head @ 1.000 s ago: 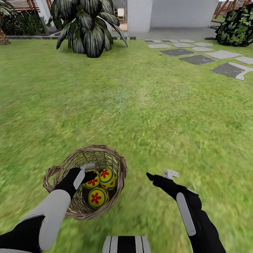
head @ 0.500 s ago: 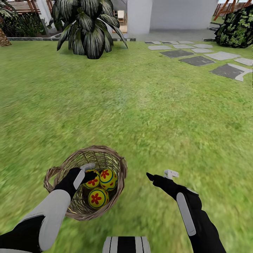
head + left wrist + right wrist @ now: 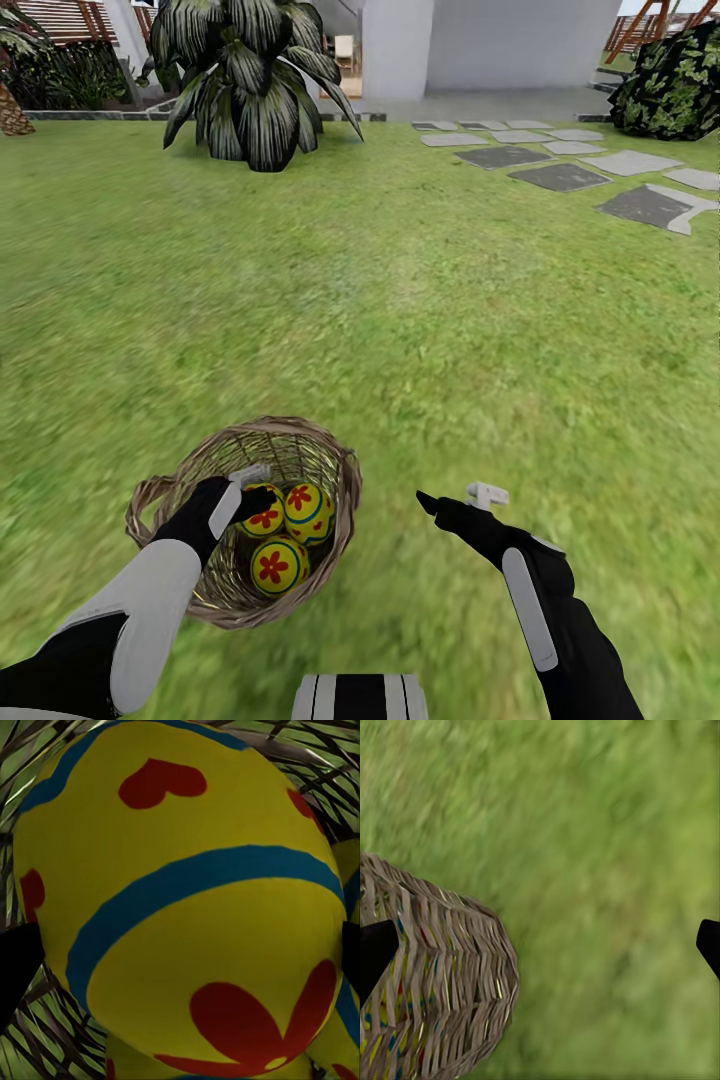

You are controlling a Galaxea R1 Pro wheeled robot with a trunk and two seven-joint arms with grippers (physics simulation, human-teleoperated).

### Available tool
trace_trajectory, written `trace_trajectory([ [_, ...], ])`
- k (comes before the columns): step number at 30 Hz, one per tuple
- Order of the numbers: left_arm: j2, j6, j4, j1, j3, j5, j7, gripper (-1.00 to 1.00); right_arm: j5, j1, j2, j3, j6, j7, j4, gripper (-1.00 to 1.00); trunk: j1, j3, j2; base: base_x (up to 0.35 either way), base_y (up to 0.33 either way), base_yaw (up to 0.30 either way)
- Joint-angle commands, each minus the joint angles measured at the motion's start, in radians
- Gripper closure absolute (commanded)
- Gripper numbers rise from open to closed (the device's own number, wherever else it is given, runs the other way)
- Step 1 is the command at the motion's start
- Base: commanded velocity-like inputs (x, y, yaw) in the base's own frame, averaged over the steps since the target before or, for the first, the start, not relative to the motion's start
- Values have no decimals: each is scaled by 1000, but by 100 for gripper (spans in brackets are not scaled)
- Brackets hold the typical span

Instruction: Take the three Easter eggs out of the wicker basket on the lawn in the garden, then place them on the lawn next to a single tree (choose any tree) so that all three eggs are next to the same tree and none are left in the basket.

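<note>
Left tool [image 3: 250, 483], black-fingered with a pale grey tip, reaches down inside the wicker basket [image 3: 335, 505]; its fingers stand on either side of the nearest egg [image 3: 264, 517], seen in the wrist view as a smooth, glossy yellow egg [image 3: 180, 915] with blue bands and red petal marks, dark fingertips [image 3: 16, 964] at both flanks. Whether the tool is clenched on this egg or merely straddling it cannot be told. Just beyond the tool lie a second egg [image 3: 308, 509] and a third egg [image 3: 279, 565], all three touching one another at the basket's bottom. The basket is round, deep, of open-woven tan strands through which grass shows, with a looped handle on the side away from the right tool; the left forearm hides part of its rim. The right tool [image 3: 462, 497] is released, fingers spread wide, hovering above the lawn [image 3: 420, 300] just beside the basket, whose woven wall [image 3: 442, 997] shows near one fingertip. Mottled, blurred grass extends outward to a spiky-leaved plant [image 3: 250, 85], grey stepping stones [image 3: 560, 176] and a white wall [image 3: 500, 45].
</note>
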Motion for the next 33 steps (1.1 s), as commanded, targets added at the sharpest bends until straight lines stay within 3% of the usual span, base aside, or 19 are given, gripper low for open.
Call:
trace_trajectory([
  [1,-1,5,-2,0,5,11,7,100,1,-1,1,-3,6,6,-1,-100,-1,3,0,0,0,0],
  [26,-2,6,-2,0,8,11,7,100,1,0,1,-3,6,6,-1,-100,-1,7,0,-25,0,0],
  [33,-2,6,-3,0,8,11,7,100,2,-1,1,-4,6,8,-1,-100,-3,22,1,-1,0,0],
])
